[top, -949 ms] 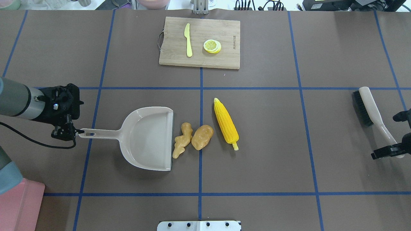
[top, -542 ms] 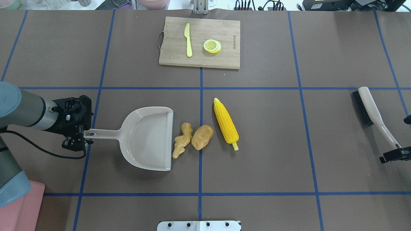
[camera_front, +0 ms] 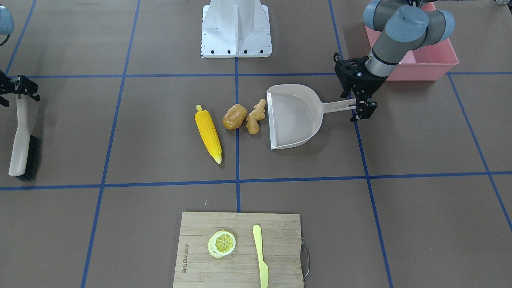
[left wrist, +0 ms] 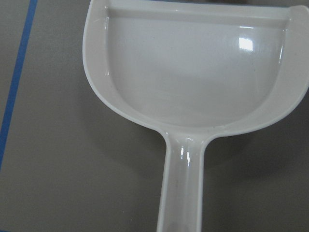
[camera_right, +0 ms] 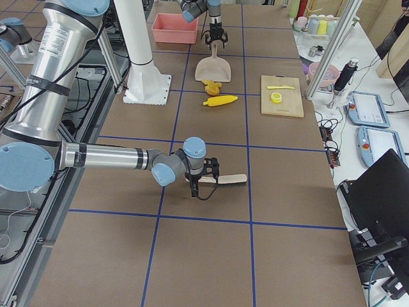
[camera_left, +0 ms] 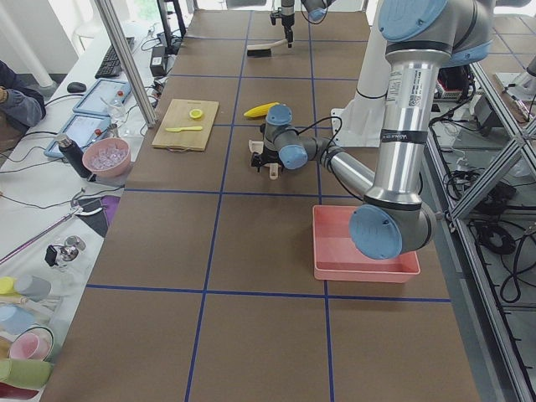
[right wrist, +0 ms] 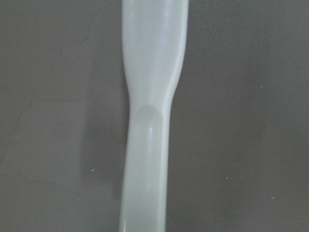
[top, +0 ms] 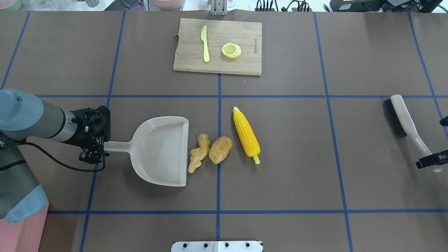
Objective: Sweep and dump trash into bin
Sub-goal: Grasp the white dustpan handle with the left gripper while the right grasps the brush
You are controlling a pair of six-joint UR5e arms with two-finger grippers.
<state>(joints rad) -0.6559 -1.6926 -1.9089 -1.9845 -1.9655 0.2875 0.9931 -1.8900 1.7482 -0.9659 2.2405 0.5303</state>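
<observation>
- Tabletop (top: 297, 175): brown surface divided into rectangles by blue tape lines.
- Corn cob (top: 246, 134): long, yellow, lying flat at a slant near the middle of the tabletop, just beside the potato-like lump on the side away from the dustpan, not touching it.
- Potato-like lump (top: 220, 149): glossy orange-brown, on a blue tape line, resting against the ginger root.
- Ginger root (top: 198, 152): knobbly tan, lying along the dustpan's open lip. Its lower end touches the lip or very nearly does.
- Dustpan (top: 161, 150): beige, flat on the tabletop, open lip towards the three toy foods, handle pointing towards the robot's left side.
- Bin (camera_front: 424, 66): pink tub at the near corner on the robot's left, behind the left arm and well apart from the trash.
- Left hand (top: 92, 155): pointing down over the outer end of the dustpan handle. Its fingers are open above the handle, not pressed onto it.
- Right hand (camera_front: 18, 89): fingers spread, set either side of the brush handle's end.
- Brush (top: 402, 117): pale handle, black bristles, lying flat at the robot's far right.
- Cutting board (top: 245, 38): wooden, on the far side of the tabletop from the robot, carrying a pale yellow knife (top: 205, 43) and a lemon slice (top: 231, 50).
</observation>
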